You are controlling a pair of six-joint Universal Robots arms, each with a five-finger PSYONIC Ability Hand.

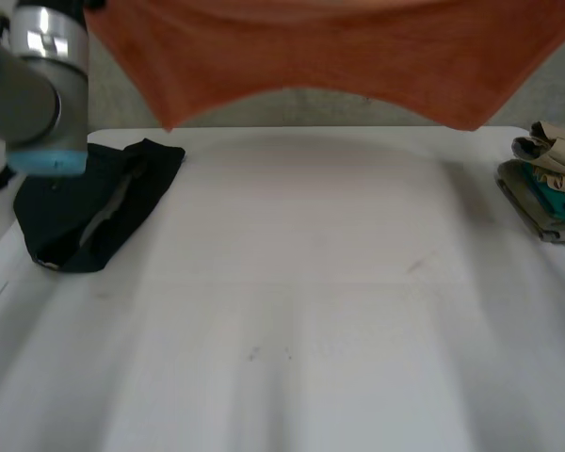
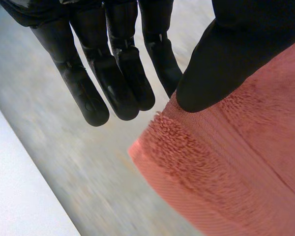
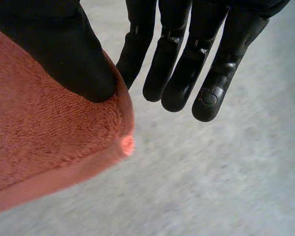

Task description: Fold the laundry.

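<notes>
Partway at best: orange towel (image 1: 339,47) hanging unfolded above far side of table (image 1: 311,311), corners pinched under thumbs of left hand (image 2: 123,83) and right hand (image 3: 179,73); crumpled black garment (image 1: 94,212) waiting, folded stack (image 1: 546,193) already aside.

The orange towel (image 2: 226,167) is fluffy terry cloth (flat-woven along its hem), the table (image 1: 311,282) smooth, matt white.
</notes>
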